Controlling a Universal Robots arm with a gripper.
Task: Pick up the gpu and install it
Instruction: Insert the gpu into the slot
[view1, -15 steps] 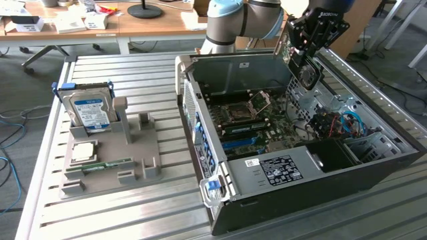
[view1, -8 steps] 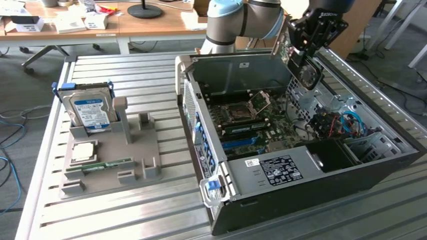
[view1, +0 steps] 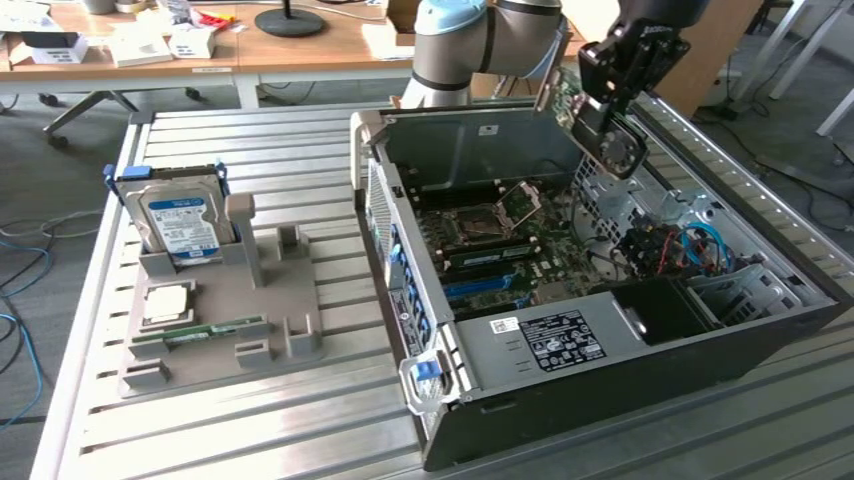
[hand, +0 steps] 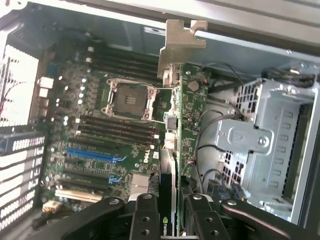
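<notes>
End effector (hand: 172, 212) around gpu (hand: 187, 120), edge-on, above open case (view1: 641, 385)

Exterior view high, angled down on open case (view1: 603, 398), wrist view close over same motherboard (hand: 75, 102)

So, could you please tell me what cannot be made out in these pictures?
- gpu: the wrist view sees it almost edge-on, so its faces are largely hidden. Its near end is covered by the gripper clamped on it.
- Motherboard: in the wrist view, the slots straight behind the gpu are hidden by it.
- Hard drive label: in the exterior view, the print is too small to read.
</notes>
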